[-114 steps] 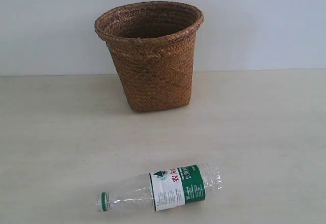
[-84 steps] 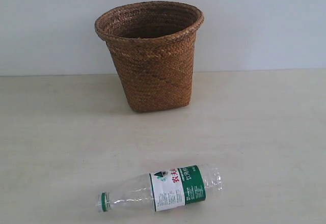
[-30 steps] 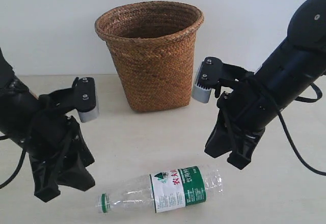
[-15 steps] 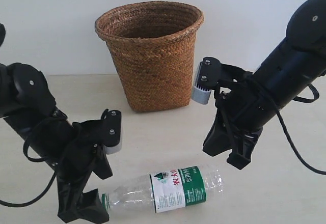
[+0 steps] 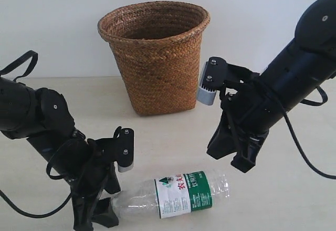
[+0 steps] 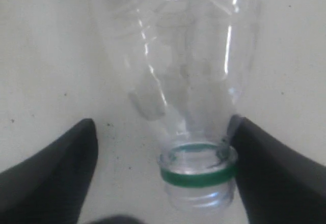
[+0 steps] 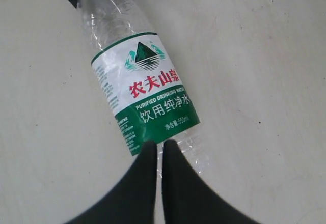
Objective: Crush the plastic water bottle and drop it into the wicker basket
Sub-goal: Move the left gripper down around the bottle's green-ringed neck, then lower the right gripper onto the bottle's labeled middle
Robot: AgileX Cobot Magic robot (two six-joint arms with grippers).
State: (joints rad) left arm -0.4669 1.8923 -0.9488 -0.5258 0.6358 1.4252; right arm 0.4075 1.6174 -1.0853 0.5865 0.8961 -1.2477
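Note:
The plastic water bottle [image 5: 181, 193] lies on its side near the table's front edge, uncrushed, with its label [image 7: 145, 91] facing up. Its neck [image 6: 198, 170] carries a green ring and points toward my left gripper [image 5: 101, 214]. That gripper [image 6: 163, 132] is open and low at the table, with the neck between its fingers; one finger [image 6: 265, 168] touches the ring. My right gripper [image 5: 231, 156] hangs above the bottle's base end. Its fingers [image 7: 147, 183] are shut with nothing between them. The wicker basket [image 5: 156, 58] stands upright behind the bottle.
The pale table [image 5: 294, 199] carries only the bottle and the basket. A white wall [image 5: 52, 21] rises right behind the basket. Both black arms flank the bottle, with cables looping off them.
My left arm has swung in from the left and dropped until its open fingers straddle the bottle's neck. The right arm has come in from the right. The bottle has not moved.

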